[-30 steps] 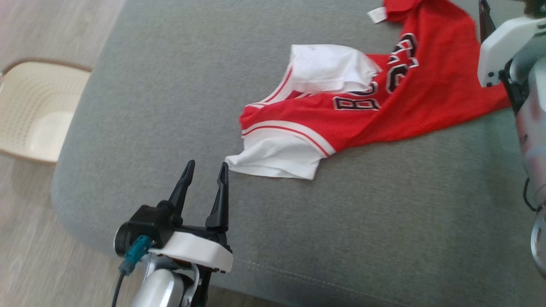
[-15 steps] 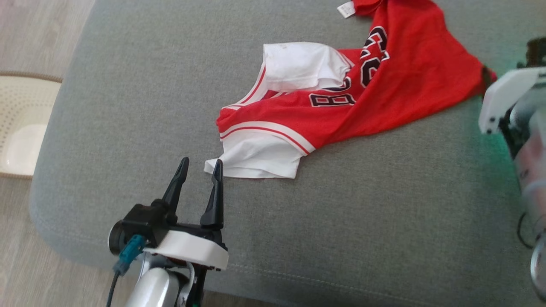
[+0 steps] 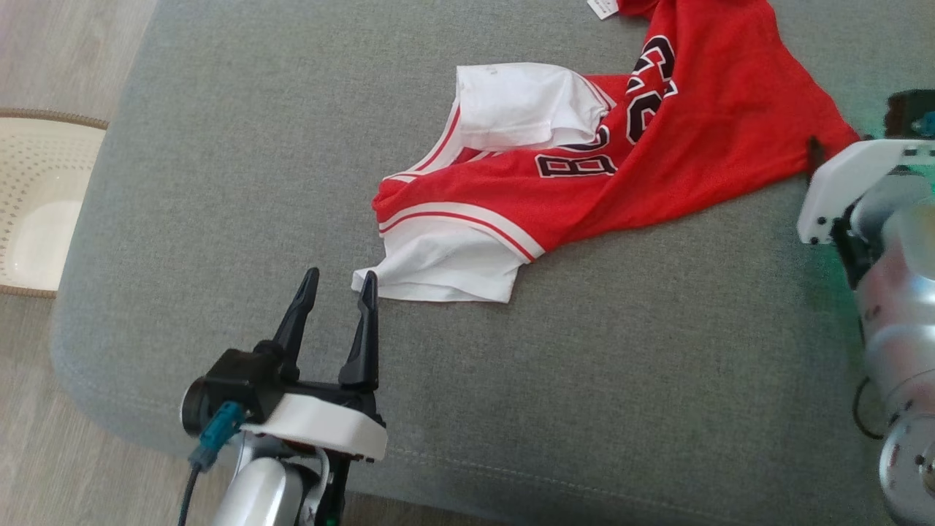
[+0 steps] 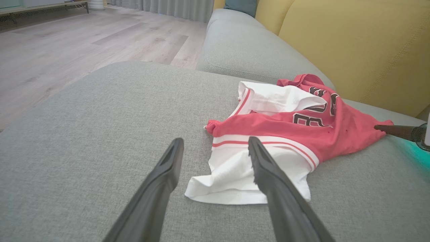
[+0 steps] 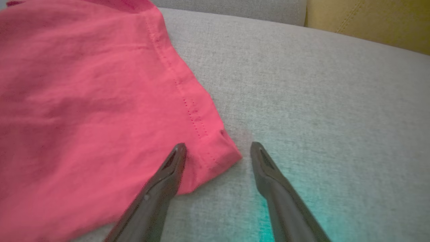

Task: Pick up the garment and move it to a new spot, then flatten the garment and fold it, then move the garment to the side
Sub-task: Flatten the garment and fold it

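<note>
Garment (image 3: 621, 146) is crumpled on the grey cushion (image 3: 256, 183). My left gripper (image 3: 340, 275) is spread wide and empty, just beside the garment's white sleeve. My right gripper (image 5: 218, 144) is also wide and empty, straddling its red corner. Risk: pinching cushion weave, or grabbing one layer and bunching the garment.

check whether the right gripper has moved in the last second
Yes. Against the garment, which lies still on the cushion, the right gripper has come down the head view, toward the robot, along the garment's right edge to its red hem corner.
</note>
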